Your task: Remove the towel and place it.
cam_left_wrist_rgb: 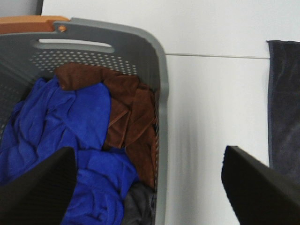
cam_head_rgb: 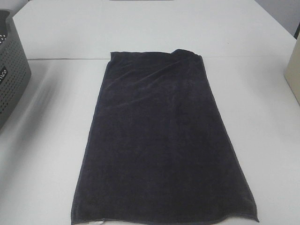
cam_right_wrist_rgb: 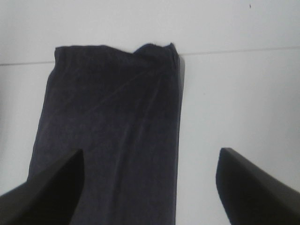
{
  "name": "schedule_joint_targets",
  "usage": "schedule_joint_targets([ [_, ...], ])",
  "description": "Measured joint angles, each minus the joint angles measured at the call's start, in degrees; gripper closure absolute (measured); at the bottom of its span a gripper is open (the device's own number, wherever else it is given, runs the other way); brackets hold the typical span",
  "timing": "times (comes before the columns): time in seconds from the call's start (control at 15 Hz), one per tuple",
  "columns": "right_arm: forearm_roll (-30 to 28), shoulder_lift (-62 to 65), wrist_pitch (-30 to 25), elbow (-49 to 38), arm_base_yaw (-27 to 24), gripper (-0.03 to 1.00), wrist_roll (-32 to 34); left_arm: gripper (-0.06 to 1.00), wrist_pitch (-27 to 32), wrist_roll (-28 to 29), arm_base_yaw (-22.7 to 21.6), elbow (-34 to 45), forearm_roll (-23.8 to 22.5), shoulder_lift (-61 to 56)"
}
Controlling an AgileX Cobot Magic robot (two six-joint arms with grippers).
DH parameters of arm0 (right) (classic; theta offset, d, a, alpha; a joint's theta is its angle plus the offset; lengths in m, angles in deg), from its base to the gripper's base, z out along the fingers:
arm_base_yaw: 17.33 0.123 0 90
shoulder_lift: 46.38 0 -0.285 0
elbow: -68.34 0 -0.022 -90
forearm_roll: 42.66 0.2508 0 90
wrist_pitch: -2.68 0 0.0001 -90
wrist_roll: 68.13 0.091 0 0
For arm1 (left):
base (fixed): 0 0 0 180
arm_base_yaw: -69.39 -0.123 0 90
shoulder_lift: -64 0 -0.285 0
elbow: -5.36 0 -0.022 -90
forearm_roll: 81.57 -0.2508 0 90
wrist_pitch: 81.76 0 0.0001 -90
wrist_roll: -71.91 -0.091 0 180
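Note:
The dark navy-black towel lies spread flat on the white table, its far right corner slightly bunched. Neither arm shows in the high view. In the left wrist view my left gripper is open and empty, hanging over the grey basket's rim with the towel's edge off to one side. In the right wrist view my right gripper is open and empty above the towel, one finger over the cloth and the other over bare table.
A grey perforated basket stands at the table's left edge; the left wrist view shows its rim and blue and brown cloths inside. A beige object sits at the right edge. A seam crosses the table.

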Motion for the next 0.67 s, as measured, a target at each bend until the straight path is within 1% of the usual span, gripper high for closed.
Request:
schedule_joint_targets([
  [0.13, -1.1, 10.1, 0.1, -14.2, 0.0, 0.21, -0.4, 0.15, 0.0, -1.6, -1.4, 9.3, 0.0, -8.4],
  [0.2, -1.7, 15.6, 0.1, -22.6, 0.0, 0.21, -0.4, 0.16, 0.1, -1.6, -1.5, 15.6, 0.5, -13.3],
  [0.33, -2.0, 28.1, -0.2, -37.1, 0.0, 0.21, -2.4, 0.16, -0.4, -2.7, -1.5, 27.2, 0.5, -24.9],
  [0.4, -2.0, 37.3, -0.2, -47.2, 0.0, 0.21, -2.7, 0.16, -1.7, -2.8, -1.5, 36.2, 0.5, -33.7],
  [0.53, -2.0, 47.6, -0.3, -56.2, 0.0, 0.21, -2.7, 0.16, -2.8, -2.8, -1.5, 46.9, 0.5, -44.8],
  [0.67, -2.0, 57.1, -0.3, -63.1, 0.0, 0.21, -2.7, 0.16, -3.3, -3.2, -1.5, 56.1, 0.5, -53.8],
])
